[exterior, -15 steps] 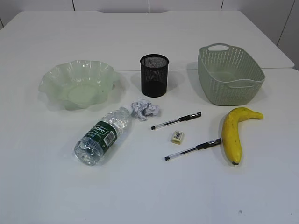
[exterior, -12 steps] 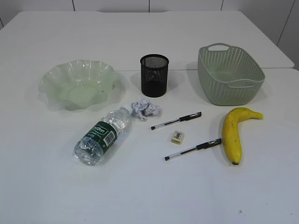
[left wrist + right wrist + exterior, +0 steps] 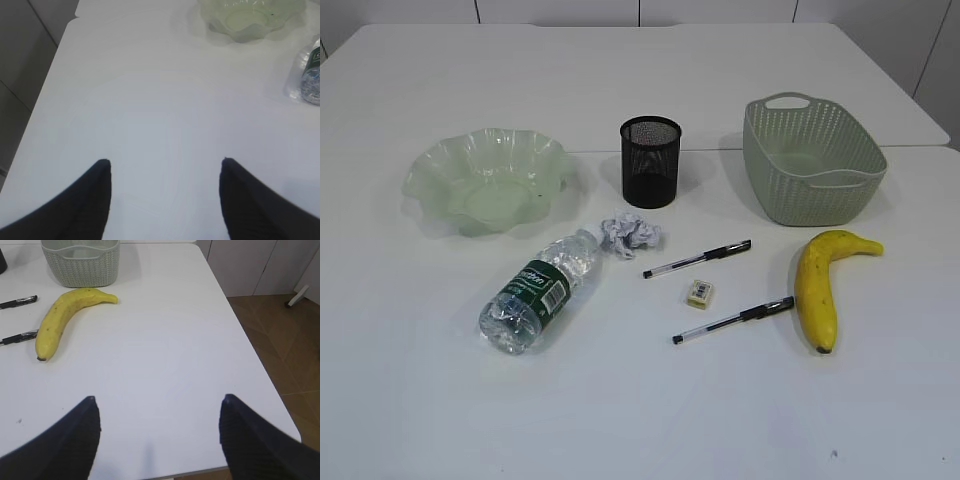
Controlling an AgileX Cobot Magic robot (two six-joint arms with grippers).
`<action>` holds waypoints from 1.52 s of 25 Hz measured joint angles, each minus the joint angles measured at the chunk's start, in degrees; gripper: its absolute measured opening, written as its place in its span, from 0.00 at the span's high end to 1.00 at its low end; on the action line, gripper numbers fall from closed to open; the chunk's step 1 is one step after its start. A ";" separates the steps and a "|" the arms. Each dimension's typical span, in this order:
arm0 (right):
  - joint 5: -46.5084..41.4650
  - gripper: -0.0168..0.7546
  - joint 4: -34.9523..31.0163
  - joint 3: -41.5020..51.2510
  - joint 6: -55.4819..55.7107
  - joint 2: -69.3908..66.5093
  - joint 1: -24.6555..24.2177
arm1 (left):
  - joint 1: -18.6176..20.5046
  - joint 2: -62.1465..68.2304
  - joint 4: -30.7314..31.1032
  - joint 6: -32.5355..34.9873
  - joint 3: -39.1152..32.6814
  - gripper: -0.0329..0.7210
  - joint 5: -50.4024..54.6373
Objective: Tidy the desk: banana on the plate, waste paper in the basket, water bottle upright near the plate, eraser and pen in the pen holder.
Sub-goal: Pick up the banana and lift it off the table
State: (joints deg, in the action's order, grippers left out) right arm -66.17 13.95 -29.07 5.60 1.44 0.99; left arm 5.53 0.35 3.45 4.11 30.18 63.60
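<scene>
A yellow banana [image 3: 819,285] lies at the right, also in the right wrist view [image 3: 62,320]. A pale green wavy plate [image 3: 486,178] sits at the left, also in the left wrist view [image 3: 250,17]. A water bottle [image 3: 540,290] lies on its side, its end showing in the left wrist view [image 3: 310,75]. Crumpled waste paper [image 3: 631,234], two pens [image 3: 697,259] [image 3: 733,320] and a small eraser [image 3: 700,293] lie mid-table. A black mesh pen holder [image 3: 650,161] and a green basket [image 3: 812,158] stand behind. My left gripper [image 3: 164,162] and right gripper [image 3: 157,399] are open, empty, over bare table.
The white table [image 3: 640,420] ends at its left edge in the left wrist view [image 3: 47,85] and its right edge in the right wrist view [image 3: 250,340], with brown floor [image 3: 290,340] beyond. Neither arm shows in the exterior view.
</scene>
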 joint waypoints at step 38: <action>0.19 0.26 0.74 -0.12 0.12 0.00 0.00 | -2.21 0.21 0.00 0.00 0.00 0.34 0.12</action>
State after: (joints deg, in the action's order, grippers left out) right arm -65.98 14.69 -29.19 5.72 1.44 0.99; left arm 3.32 0.56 3.45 4.11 30.18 63.73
